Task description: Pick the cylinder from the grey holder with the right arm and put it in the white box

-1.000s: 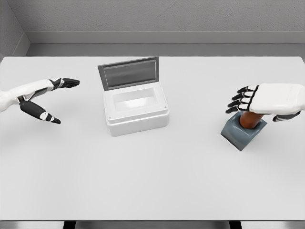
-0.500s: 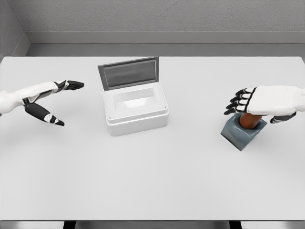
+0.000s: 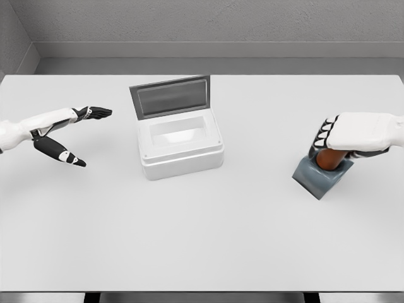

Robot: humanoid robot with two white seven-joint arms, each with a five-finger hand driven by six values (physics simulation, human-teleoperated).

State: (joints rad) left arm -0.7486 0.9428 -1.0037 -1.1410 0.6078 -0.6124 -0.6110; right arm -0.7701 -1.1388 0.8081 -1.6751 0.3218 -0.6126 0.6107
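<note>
One cylinder [image 3: 327,159], brown, stands upright in the grey holder [image 3: 320,177] at the table's right side; only its middle shows between holder and palm. Your right hand [image 3: 356,134] sits over its top with the fingers [image 3: 322,136] curled down on the box-facing side. They appear to be wrapping the cylinder, but you cannot tell from this view whether the grasp is fully closed.

Risks, as judged: if you lift before the thumb side has contact, the cylinder may slip back or tip in the socket. A lift that is not straight could drag the holder, which sits skewed on the table [image 3: 208,240].

White box [image 3: 181,148] lies well apart, toward the centre, its lid [image 3: 170,96] raised at the rear; approach from the front or above. Left hand [image 3: 60,129] hovers left of the box, fingers spread, holding nothing. Nothing stands between holder and box.
</note>
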